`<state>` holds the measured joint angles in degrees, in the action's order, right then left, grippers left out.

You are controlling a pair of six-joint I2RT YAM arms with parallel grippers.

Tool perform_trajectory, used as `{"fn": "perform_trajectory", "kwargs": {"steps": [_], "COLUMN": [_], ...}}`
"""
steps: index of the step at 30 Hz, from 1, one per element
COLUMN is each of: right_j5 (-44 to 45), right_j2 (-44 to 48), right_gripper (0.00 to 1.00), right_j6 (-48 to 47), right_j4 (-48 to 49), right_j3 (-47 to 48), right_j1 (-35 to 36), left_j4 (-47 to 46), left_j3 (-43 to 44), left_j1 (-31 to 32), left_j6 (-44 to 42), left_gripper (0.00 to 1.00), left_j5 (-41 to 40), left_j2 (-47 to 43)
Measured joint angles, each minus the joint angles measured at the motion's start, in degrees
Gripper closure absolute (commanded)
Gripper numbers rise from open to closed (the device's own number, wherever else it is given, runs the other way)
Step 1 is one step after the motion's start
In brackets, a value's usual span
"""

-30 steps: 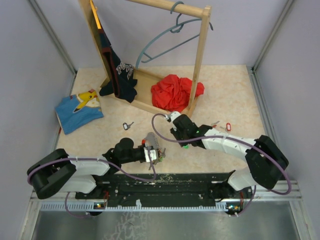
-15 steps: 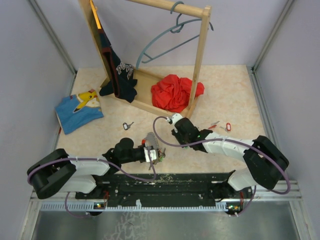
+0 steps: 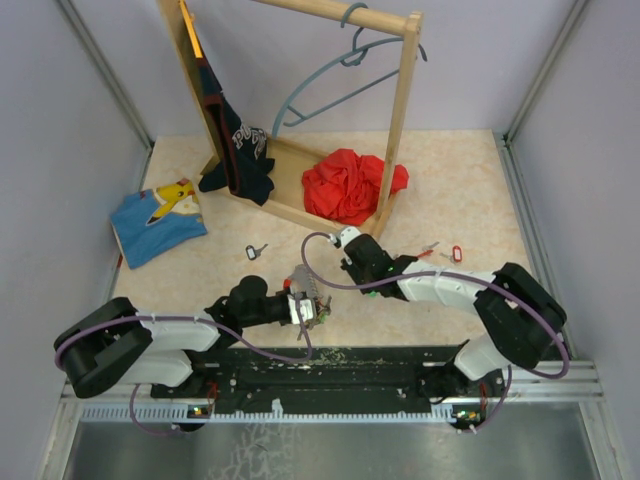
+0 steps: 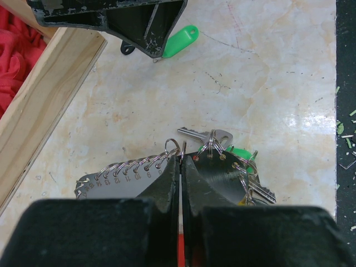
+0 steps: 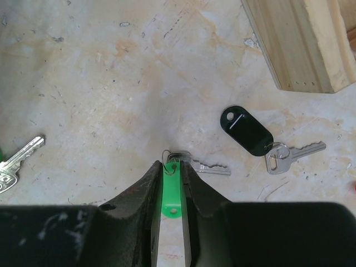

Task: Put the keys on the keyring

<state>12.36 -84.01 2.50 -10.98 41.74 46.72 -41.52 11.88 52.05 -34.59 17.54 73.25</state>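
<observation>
Right wrist view: the right gripper [image 5: 171, 164] is closing on a green-tagged silver key [image 5: 170, 196]; the left gripper [image 4: 180, 160], closed, holds the silver metal keyring [image 4: 125, 173]. Threading apparently remains; a black-tagged key [image 5: 247, 131] lies loose.

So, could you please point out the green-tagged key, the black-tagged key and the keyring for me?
green-tagged key [image 5: 170, 192], right wrist view, middle of its green tag.
black-tagged key [image 5: 246, 131], right wrist view, middle of its black tag.
keyring [image 4: 130, 168], left wrist view, on its row of silver rings.
</observation>
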Motion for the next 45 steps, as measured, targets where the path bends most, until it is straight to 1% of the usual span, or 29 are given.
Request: {"fn": "perform_trajectory", "kwargs": {"steps": [8, 10, 16, 20, 25, 27, 32, 36, 41, 43, 45], "right_j5": [0.2, 0.3, 0.4, -1.0, -3.8, -4.9, -6.7, -6.7, -6.8, -7.1, -7.4], "right_j2": [-1.8, -2.2, -3.1, -5.1, -10.4, -12.9, -19.5, -23.0, -24.4, -24.4, -24.1], "right_gripper": [0.94, 1.00, 1.00, 1.00, 1.00, 1.00, 1.00, 1.00, 0.82, 0.77, 0.75], "right_j6": [0.0, 0.0, 0.0, 0.0, 0.0, 0.0, -0.7, -1.3, -1.5, -1.5, -1.4], "right_j4": [-1.1, -1.2, -4.1, -10.3, -19.2, -21.9, -29.2, -32.8, -33.5, -33.5, -32.9], "right_j3": [1.5, 1.5, 3.6, 9.9, 20.2, 22.9, 27.8, 31.4, 33.8, 33.8, 33.6], "right_j1": [0.0, 0.0, 0.0, 0.0, 0.0, 0.0, 0.0, 0.0, 0.1, 0.2, 0.3], "left_j4": [0.0, 0.0, 0.0, 0.0, 0.0, 0.0, 0.2, 0.3, 0.4, 0.4, 0.5], "left_j3": [0.0, 0.0, 0.0, 0.0, 0.0, 0.0, 0.0, 0.0, 0.0, 0.0, 0.0], "left_j1": [0.0, 0.0, 0.0, 0.0, 0.0, 0.0, 0.0, 0.0, 0.0, 0.0, 0.0], "left_j6": [0.0, 0.0, 0.0, 0.0, 0.0, 0.0, 0.0, 0.0, 0.0, 0.0, 0.0], "left_gripper": [1.00, 1.00, 1.00, 1.00, 1.00, 1.00, 1.00, 1.00, 1.00, 1.00, 1.00], "left_j5": [0.0, 0.0, 0.0, 0.0, 0.0, 0.0, 0.0, 0.0, 0.0, 0.0, 0.0], "left_j2": [0.0, 0.0, 0.0, 0.0, -0.3, -0.3, -0.5, -0.6, -0.6, -0.7, -0.8]}}
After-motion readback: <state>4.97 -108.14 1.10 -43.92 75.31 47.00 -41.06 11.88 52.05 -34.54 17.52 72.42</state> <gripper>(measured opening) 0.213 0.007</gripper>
